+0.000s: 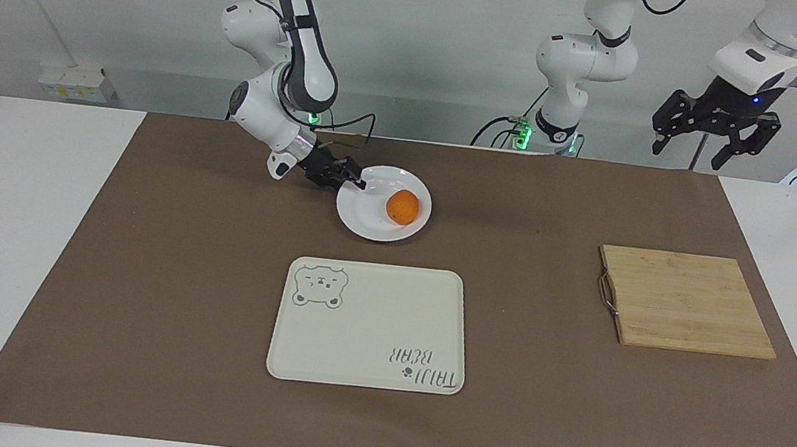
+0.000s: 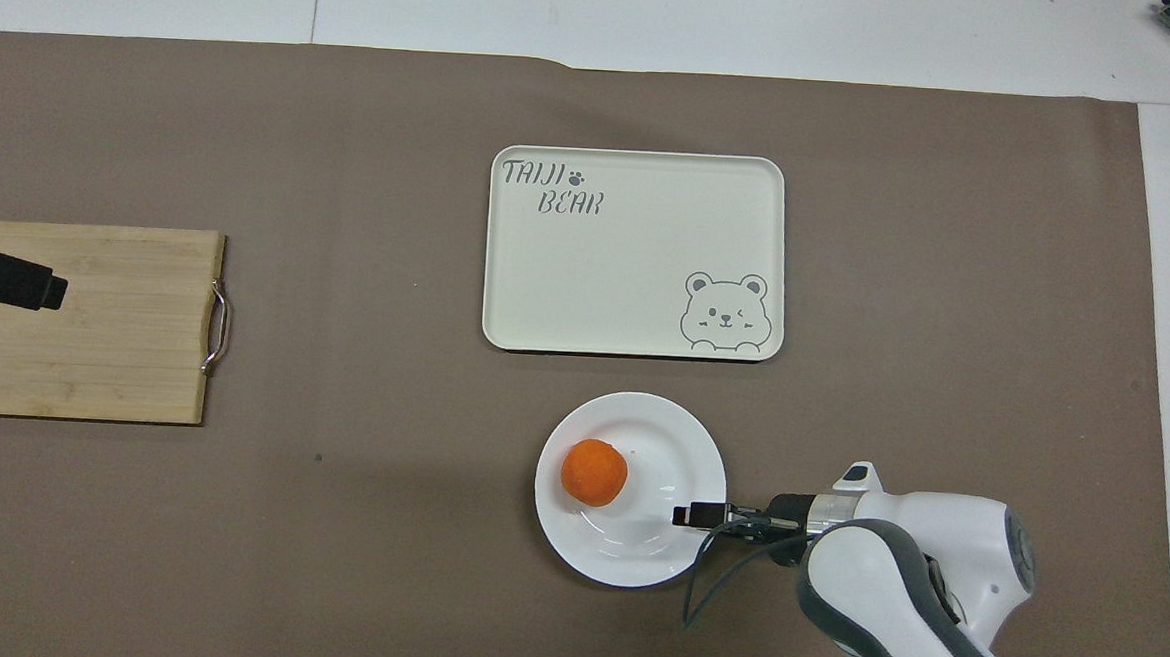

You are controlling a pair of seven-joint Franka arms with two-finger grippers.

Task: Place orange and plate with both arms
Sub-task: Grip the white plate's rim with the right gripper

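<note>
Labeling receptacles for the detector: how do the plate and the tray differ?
The plate is round, glossy white and plain; the tray is rectangular, cream, with a bear drawing and lettering. The plate holds the orange; the tray holds nothing. The plate lies nearer the robots, with the right gripper at its rim. Both rest flat on the brown mat.

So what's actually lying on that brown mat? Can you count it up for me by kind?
Orange: 1, sitting on the plate
Plate: 1, round and white
Tray: 1, cream, with a bear drawing
Cutting board: 1, wooden, with a metal handle
Total: 4
</note>
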